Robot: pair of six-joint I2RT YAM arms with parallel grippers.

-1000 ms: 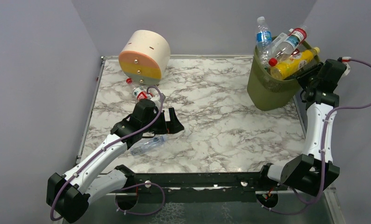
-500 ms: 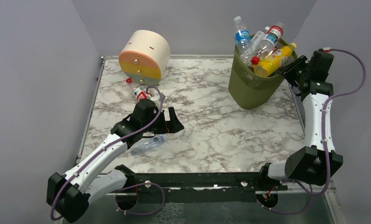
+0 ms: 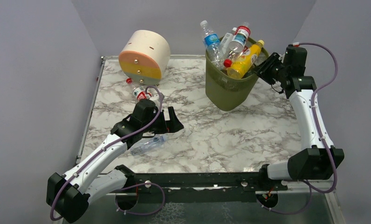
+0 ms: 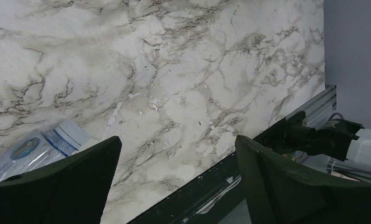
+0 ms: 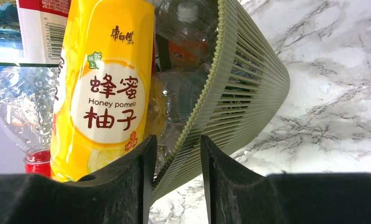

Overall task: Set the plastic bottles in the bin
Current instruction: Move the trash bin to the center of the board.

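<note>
From above, the olive-green mesh-sided plastic bin stands on the white marble-patterned table toward the back, heaped past its rim. A clear blue-labelled bottle, a clear red-labelled bottle and a yellow plastic bottle all stick up out of it. The right gripper holds the rim on the bin's right side. Two bottles are not yet in: a clear bottle lying flat just beside the left gripper, and a red-labelled bottle on the table near the cream-orange-yellow round drawer box.

In the left wrist view, the left gripper has its jaws spread wide with nothing between them. The clear bottle lying flat sits outside the left finger. A straight closing would likely miss it or nudge it, and a round bottle would roll away.

In the right wrist view, the right gripper has its jaws drawn close, pinching the bin's thin rim, with the yellow plastic bottle leaning right against the inner finger. The hold is high and on one side, so any pull could tip the bin and spill the loose bottles on top. The narrow rim may also slip from the pinch.
</note>
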